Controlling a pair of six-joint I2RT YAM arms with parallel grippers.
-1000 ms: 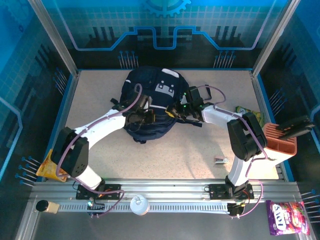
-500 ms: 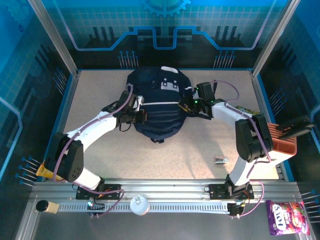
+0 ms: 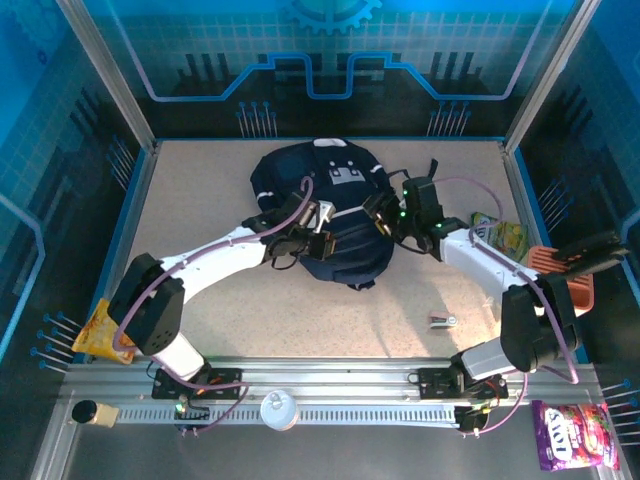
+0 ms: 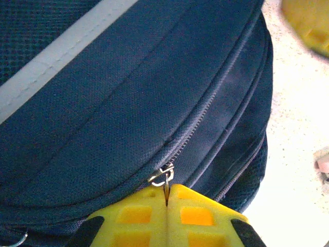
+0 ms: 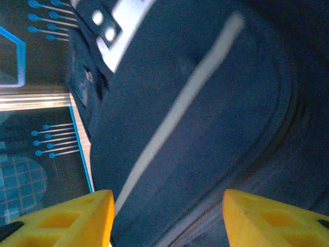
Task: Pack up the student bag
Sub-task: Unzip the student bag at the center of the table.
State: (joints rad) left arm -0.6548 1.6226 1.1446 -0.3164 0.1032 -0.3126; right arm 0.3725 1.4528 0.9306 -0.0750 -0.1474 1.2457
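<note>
One student bag [image 3: 350, 250], lengthwise far-to-near, patch [image 3: 340, 176] end far

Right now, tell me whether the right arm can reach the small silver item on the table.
Probably yes: the right tool is open at the backpack, and bare table lies between it and the silver item.

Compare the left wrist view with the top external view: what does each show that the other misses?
Left wrist view: the zipper pull pinched in the shut left gripper. Top external view: the right gripper at the right side of the student bag, a purple candy bag by the near rail, an orange rack. Both: the navy student bag with its pale stripe, and the left gripper on it.
</note>
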